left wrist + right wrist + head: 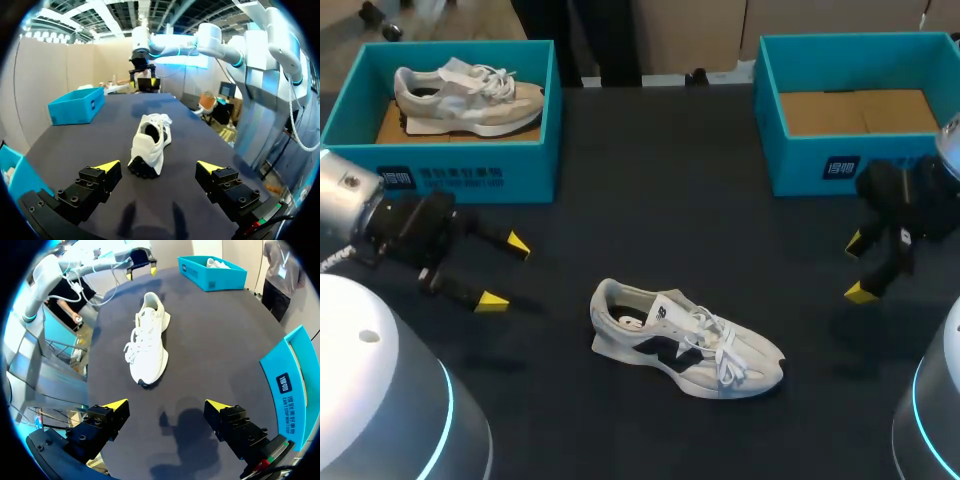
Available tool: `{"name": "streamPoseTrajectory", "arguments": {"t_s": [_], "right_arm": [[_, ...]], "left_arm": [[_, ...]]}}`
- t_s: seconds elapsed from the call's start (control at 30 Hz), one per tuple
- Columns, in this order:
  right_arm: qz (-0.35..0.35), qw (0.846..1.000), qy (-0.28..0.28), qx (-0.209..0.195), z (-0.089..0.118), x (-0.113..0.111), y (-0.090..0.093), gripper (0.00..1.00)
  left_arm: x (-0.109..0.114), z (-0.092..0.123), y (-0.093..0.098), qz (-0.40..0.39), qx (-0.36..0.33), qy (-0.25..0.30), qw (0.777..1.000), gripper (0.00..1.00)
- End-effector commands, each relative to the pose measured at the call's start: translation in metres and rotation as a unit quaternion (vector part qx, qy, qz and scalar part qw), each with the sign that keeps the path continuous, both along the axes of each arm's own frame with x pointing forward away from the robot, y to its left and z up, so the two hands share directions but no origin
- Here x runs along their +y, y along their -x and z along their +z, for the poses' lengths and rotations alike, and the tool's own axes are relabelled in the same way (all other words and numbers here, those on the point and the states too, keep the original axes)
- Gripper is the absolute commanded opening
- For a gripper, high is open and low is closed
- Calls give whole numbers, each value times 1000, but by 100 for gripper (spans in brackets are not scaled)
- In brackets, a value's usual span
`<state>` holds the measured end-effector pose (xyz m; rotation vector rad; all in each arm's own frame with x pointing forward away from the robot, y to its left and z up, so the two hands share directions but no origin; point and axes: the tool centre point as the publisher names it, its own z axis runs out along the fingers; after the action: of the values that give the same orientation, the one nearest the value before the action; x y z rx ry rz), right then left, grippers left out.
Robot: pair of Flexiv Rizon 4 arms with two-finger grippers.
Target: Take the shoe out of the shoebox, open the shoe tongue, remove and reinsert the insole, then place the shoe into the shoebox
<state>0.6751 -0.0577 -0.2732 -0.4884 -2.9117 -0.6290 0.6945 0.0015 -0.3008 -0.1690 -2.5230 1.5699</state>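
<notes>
1. So, at the far left you've got a teal shoebox (470,165) on the black table (650,190), with a beige shoe (470,90) lying inside it on its sole.
2. Your left gripper (505,272) sits near that box's front wall, fingers spread wide and holding nothing.
3. In the middle of the table is the white shoe (685,340) with dark side patches, upright on its sole and outside both boxes. The heel faces your left gripper and the toe faces the right one. From the left wrist view it's straight ahead of the spread fingers, heel first, not touching them.
4. Your right gripper (858,268) is out past the toe, also splayed wide with nothing in it. In the right wrist view the shoe lies ahead of the fingers, toe toward them, well apart.
5. At the far right, behind that gripper, there's a second teal shoebox (820,165) with its cardboard floor showing.
</notes>
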Motion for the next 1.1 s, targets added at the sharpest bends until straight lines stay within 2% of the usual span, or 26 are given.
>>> {"name": "streamPoseTrajectory", "arguments": {"t_s": [0.03, 0.17, 0.37, 0.5, 0.67, 0.83, 1.1], "right_arm": [[0, 1000, 1, -1, -1, 0, 1, 100], [0, 1000, 1, -1, -1, 0, 1, 100], [0, 1000, 1, -1, -1, 0, 1, 100], [0, 1000, 1, -1, -1, 0, 1, 100], [0, 1000, 1, -1, -1, 0, 1, 100], [0, 1000, 1, -1, -1, 0, 1, 100], [0, 1000, 1, -1, -1, 0, 1, 100]], "left_arm": [[8, -33, 6, 40, 7, 72, 997, 100], [10, -45, 5, 35, 11, 101, 994, 100], [15, -60, -5, 29, 12, 111, 993, 100], [18, -72, -10, 42, 4, 109, 993, 100], [23, -90, -14, 71, 12, 133, 988, 100], [20, -93, -11, 79, 13, 146, 986, 100], [-1, -92, -18, 59, 8, 147, 987, 100]]}}
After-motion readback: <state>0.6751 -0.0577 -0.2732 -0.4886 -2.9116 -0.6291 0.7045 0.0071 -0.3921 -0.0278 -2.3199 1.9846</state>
